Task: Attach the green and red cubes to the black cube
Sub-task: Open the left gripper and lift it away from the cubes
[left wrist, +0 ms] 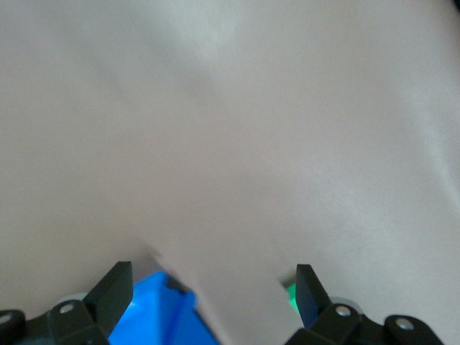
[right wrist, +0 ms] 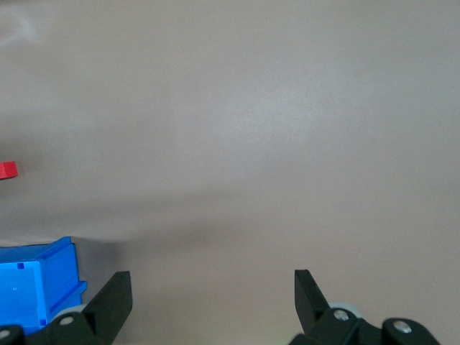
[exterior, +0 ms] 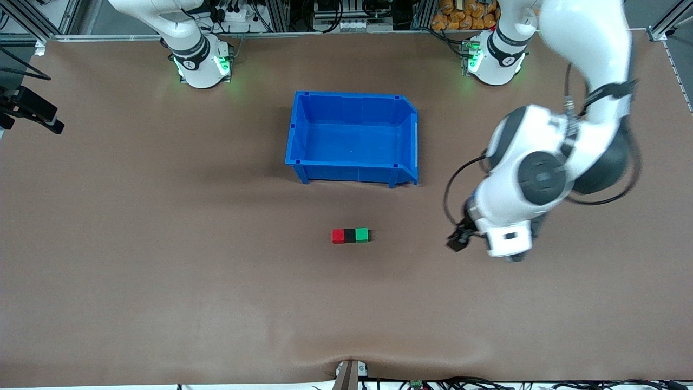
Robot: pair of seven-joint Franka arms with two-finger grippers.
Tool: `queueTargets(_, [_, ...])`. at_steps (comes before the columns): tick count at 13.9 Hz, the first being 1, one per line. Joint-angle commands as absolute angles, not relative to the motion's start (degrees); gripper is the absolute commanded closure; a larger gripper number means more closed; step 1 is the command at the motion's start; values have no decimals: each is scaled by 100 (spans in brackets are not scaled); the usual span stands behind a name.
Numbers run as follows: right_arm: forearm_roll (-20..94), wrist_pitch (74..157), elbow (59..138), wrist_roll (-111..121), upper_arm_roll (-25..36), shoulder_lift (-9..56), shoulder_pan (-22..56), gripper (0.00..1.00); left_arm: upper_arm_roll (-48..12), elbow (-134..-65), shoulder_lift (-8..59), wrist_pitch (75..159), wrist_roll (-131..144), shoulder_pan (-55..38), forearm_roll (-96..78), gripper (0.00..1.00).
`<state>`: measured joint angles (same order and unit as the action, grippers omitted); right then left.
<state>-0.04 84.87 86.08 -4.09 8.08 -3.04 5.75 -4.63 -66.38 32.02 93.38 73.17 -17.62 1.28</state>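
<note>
The red cube (exterior: 338,236), black cube (exterior: 350,235) and green cube (exterior: 361,234) touch in one row — its long axis runs between the arms' ends of the table (exterior: 162,271). The left hand (left wrist: 212,305) hovers spread wide off the green end; the right hand (right wrist: 212,305) — also wide — holds nothing.

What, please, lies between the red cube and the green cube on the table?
The black cube sits between the red cube and the green cube, touching both in one row; the front view shows it.

Red cube (exterior: 338,236), black cube (exterior: 350,235), green cube (exterior: 361,234), blue bin (exterior: 299,135)

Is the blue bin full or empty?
Empty: the front view shows the blue bin's bare floor, with nothing inside it.
</note>
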Motion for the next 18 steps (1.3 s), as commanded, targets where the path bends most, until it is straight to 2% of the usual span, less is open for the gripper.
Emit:
queueTargets(1, [-123,8438,8455,-475,809,-237,598,0,-492,-6820,2857,9097,6366,-1425,237,0])
queueTargets(6, [-123,8446,8306,-483,809,-237,606,0,-501,-6820,2488,9062,5074,-1055,290,0])
queueTargets(13, [-132,8446,8139,-492,809,-237,554,0,-501,-6890,1794,8587,3026,-388,308,0])
queueTargets(16, [-141,8429,8139,-492,809,-246,606,0,-457,-7415,1364,8657,2427,-230,290,0])
queueTargets(18, [-132,8429,8139,-492,809,-237,606,0,-457,-8457,585,9041,1884,-27,220,0])
